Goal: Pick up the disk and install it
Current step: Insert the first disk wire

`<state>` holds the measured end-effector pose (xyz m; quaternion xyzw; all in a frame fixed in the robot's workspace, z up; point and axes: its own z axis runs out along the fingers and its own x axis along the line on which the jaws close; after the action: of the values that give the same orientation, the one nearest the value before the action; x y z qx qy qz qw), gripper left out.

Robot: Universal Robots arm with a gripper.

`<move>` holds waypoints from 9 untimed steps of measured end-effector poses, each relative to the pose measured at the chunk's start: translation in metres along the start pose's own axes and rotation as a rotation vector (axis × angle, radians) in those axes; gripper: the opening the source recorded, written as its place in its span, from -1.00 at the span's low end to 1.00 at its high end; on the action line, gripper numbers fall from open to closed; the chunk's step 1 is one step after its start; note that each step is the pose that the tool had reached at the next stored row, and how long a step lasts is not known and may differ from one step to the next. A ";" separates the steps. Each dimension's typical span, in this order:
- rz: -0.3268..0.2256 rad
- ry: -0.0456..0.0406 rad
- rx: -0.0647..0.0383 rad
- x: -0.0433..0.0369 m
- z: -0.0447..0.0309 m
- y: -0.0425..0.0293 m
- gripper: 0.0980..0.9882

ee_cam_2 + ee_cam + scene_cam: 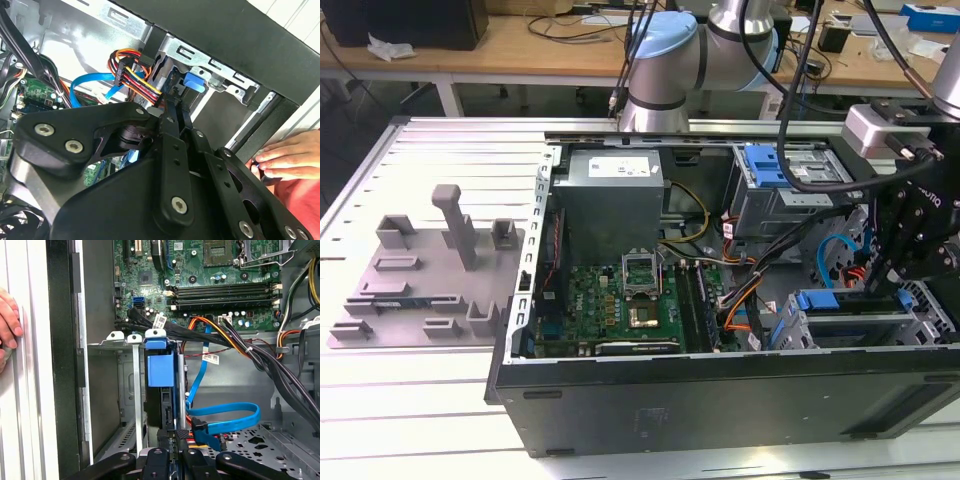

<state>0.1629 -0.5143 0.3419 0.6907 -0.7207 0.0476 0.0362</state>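
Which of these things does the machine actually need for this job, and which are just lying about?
Job: disk in bright blue plastic rails, standing in the grey metal drive cage; black gripper at its end.
Just there: green motherboard; blue flat cable; grey plastic parts tray; a person's hand beside the case.

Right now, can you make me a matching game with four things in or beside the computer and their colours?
Things:
1. flat cable
2. circuit board
3. power supply box
4. hand

Colours or places:
A. green
B. beside the case
C. blue
D. grey

Pairs: 1-C, 2-A, 3-D, 4-B
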 end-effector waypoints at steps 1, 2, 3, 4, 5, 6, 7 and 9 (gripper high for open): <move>0.000 0.0001 0.000 0.0000 0.0000 0.0000 -0.84; 0.000 0.0000 0.000 0.0000 0.0000 0.0000 -0.84; 0.000 -0.0001 0.000 0.0001 -0.0002 0.0000 -0.84; 0.000 0.0000 0.000 0.0002 -0.0008 0.0000 -0.84; 0.000 -0.0001 0.000 0.0002 -0.0014 0.0000 -0.84; 0.000 -0.0001 0.000 0.0003 -0.0022 0.0000 -0.84; 0.000 -0.0003 0.000 0.0003 -0.0022 0.0000 -0.84; 0.000 -0.0003 0.000 0.0003 -0.0022 0.0000 -0.84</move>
<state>0.1629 -0.5143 0.3441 0.6907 -0.7207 0.0475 0.0361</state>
